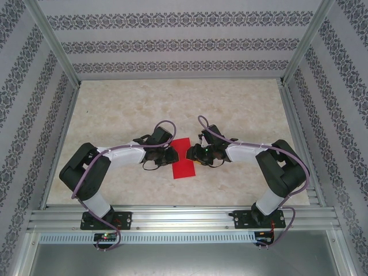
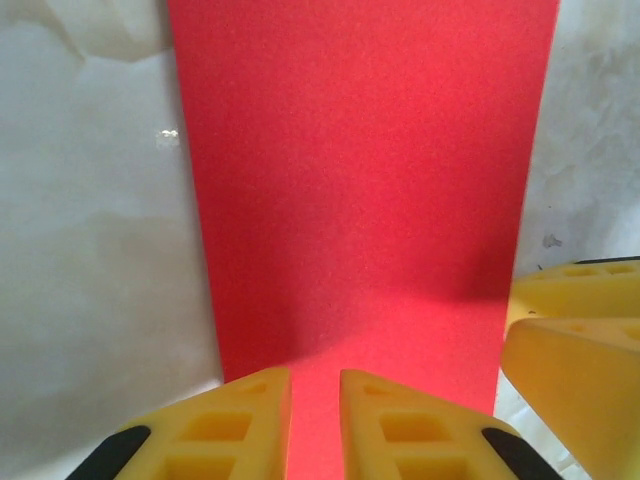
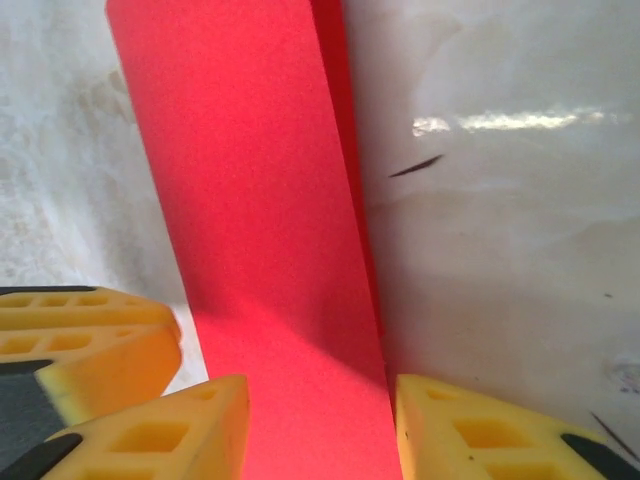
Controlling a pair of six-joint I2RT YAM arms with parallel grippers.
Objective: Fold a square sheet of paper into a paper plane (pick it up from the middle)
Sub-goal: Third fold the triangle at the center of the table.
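Two pairs of jaws, mine, hang low over the paper [image 1: 183, 157], a narrow red strip lying flat mid-way across the desk [image 1: 230, 109], toward its near edge. Above it my left jaws stand a slit apart and my right jaws gape wider.

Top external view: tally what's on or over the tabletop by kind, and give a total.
red paper sheet: 1
robot arms: 2 (left arm, right arm)
hands: 2 (left hand, right hand)
Total: 5
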